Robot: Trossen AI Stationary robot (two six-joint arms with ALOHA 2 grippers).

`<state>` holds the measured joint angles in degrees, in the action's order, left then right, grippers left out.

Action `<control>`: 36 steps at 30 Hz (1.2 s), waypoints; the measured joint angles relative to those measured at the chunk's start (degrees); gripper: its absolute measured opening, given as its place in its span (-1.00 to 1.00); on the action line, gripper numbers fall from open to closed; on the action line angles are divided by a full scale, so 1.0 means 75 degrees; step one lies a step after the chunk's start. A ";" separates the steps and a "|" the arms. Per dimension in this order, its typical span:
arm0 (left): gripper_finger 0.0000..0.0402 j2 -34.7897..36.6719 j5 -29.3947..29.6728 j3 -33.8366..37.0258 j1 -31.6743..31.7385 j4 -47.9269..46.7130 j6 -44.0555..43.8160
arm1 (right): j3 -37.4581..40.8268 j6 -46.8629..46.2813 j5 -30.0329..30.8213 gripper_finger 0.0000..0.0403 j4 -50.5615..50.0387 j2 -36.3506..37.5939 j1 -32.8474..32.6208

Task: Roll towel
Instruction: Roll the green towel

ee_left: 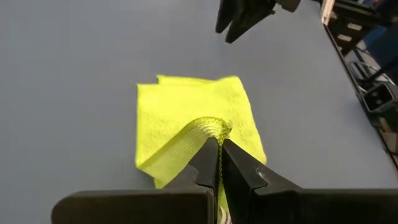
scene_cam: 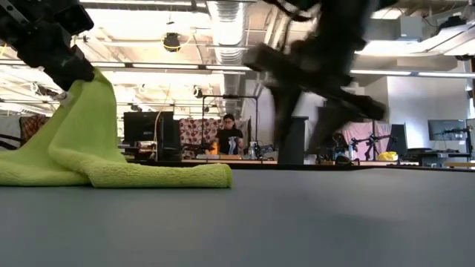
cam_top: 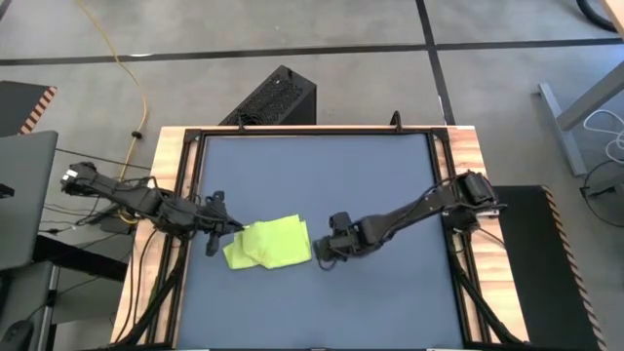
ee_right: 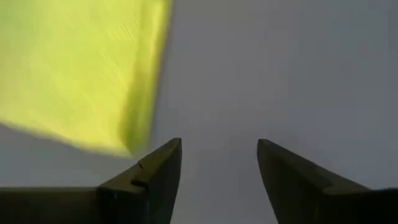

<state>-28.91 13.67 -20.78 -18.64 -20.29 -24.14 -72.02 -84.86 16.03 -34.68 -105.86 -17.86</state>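
Note:
The lime-green towel lies folded on the dark blue-grey mat, left of the middle. My left gripper is at its left end, shut on a raised fold of the cloth. The rest of the towel lies flat on the mat. My right gripper hovers just off the towel's right edge, open, with only bare mat between its fingers. In the right wrist view the towel lies off to one side of those fingers. My left gripper pinches a bunched fold at the towel's left end between its two fingertips. It comes from the table's left, slanting down. That end is lifted off the mat and slopes down to the part that lies flat.
A black box stands beyond the table's far edge. Wooden side strips and black rails border the mat. The mat's near and right parts are bare. A person sits in the room behind the table.

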 joint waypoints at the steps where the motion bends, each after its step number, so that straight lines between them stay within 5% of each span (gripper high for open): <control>1: -1.00 -0.0076 -0.0032 0.0000 -0.0013 0.0000 -0.0089 | 0.0100 0.0116 -0.0013 0.19 0.0049 0.0014 -0.0090; 8: -1.00 -0.0671 -0.0133 -0.0002 -0.0277 0.0047 -0.0591 | 0.0185 0.3770 0.0882 0.13 0.1170 -0.0036 -0.0646; 14: -1.00 -0.1133 -0.0072 -0.0003 -0.0323 0.0075 -0.1021 | 0.0185 0.7400 0.1912 0.11 0.1761 -0.0036 -0.0143; 18: -1.00 -0.1247 0.0136 -0.0003 -0.0320 0.0072 -0.1234 | 0.0185 0.7790 0.0257 0.11 0.2413 -0.0036 0.1106; 26: -1.00 -0.1241 0.0536 -0.0003 -0.0320 0.0063 -0.1358 | 0.0185 0.8655 -0.1543 0.11 0.3785 -0.0078 0.2796; 36: -1.00 -0.1242 0.0847 -0.0006 -0.0320 -0.0020 -0.1204 | 0.0084 0.9276 -0.2181 0.11 0.4716 -0.1024 0.3043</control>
<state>-38.22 20.03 -20.82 -21.04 -20.45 -33.17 -71.38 -15.29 -0.33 0.68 -113.54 4.96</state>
